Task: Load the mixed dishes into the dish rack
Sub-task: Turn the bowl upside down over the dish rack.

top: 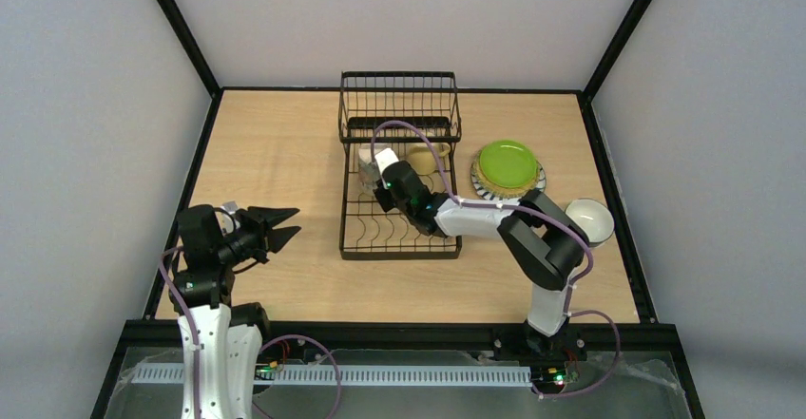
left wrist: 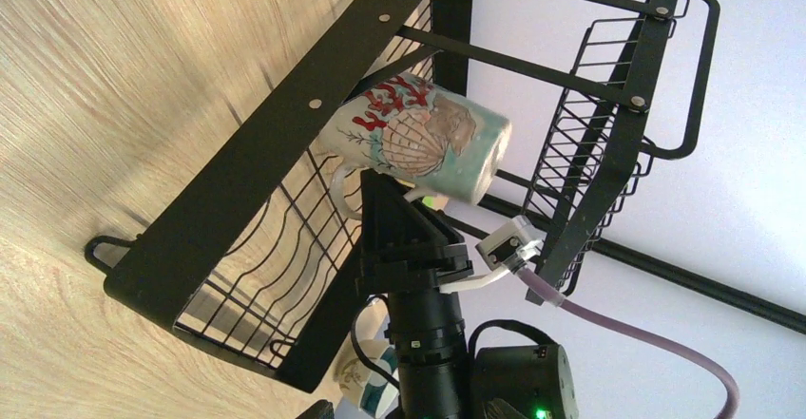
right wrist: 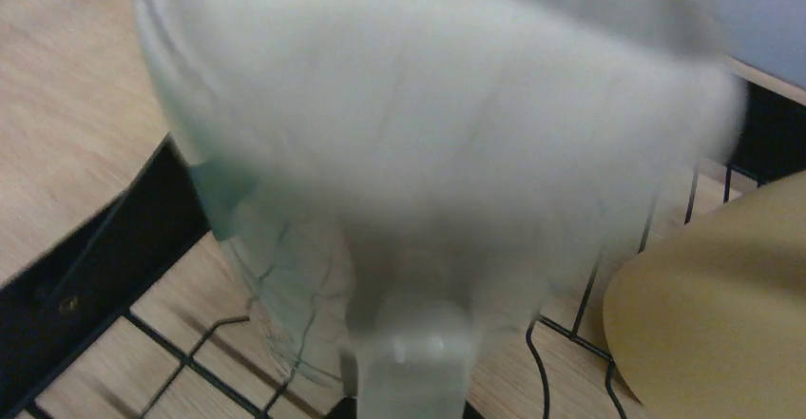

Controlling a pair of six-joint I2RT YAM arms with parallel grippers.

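Note:
My right gripper (top: pixel 378 174) reaches over the black wire dish rack (top: pixel 399 251) and is letting go of the white printed mug (top: pixel 367 166). In the left wrist view the mug (left wrist: pixel 418 139), with a shell and red coral print, stands on the rack's floor (left wrist: pixel 238 177). It fills the right wrist view as a blur (right wrist: pixel 428 124). A pale yellow mug (top: pixel 423 160) stands in the rack beside it. A lime green plate (top: pixel 506 163) lies over the striped-rim plate (top: pixel 483 189), right of the rack. The cream bowl (top: pixel 589 219) sits at the far right. My left gripper (top: pixel 282 227) is open and empty, left of the rack.
A blue-patterned mug (left wrist: pixel 375 378) shows low in the left wrist view, behind the right arm. The rack's raised wire basket (top: pixel 399 105) stands at its far end. A black frame borders the table (top: pixel 285 153). A tan plate shows under the lime green one.

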